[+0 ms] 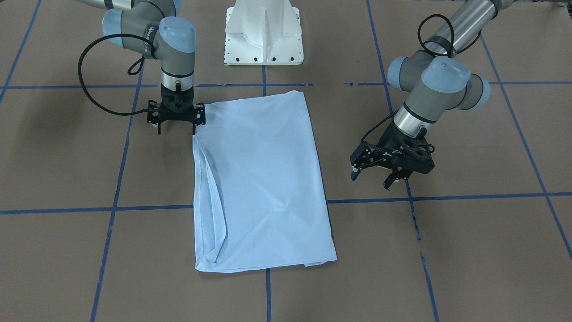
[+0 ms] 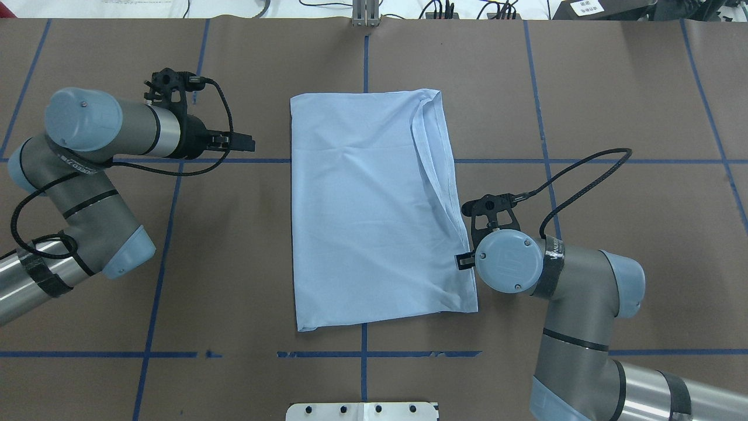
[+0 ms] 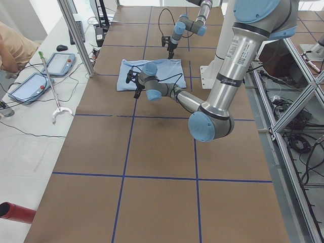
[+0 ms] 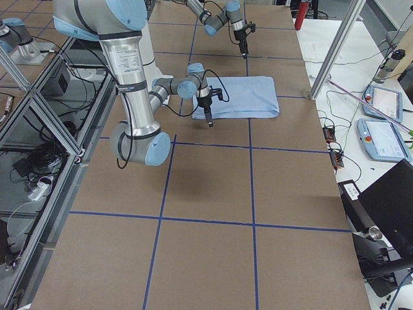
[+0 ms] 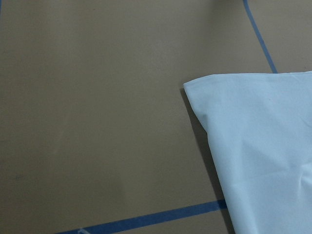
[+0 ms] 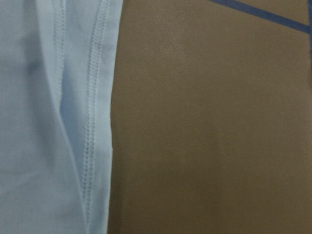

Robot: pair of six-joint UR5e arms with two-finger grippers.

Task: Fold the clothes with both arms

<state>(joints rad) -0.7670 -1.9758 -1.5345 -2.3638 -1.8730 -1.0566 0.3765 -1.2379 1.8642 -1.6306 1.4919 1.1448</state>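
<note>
Closest to the white pedestal, the near end of the light blue T-shirt lies flat on the brown table. The shirt is folded lengthwise into a narrow rectangle that runs away from the robot along the table's middle.

At the near corner on the robot's right, the right gripper points straight down with its jaws spread wide and nothing between them. One finger is at the cloth's edge, but you cannot tell whether it touches. Its wrist camera shows the stitched hems stacked along that side, so the loose layers are on the right.

Further out, the left gripper hangs tilted beside the left long edge, clear of the cloth. Its jaws are also apart and empty. Beyond that, the far end lies square, with a few soft creases.

You look to be between folds: the lengthwise folds are done and the crosswise one has not begun. For the next move, you would probably want both claws at matching corners of one end. Each should pinch every layer, the right side's stacked hems above all, and both should lift together so the thin fabric does not skew.
</note>
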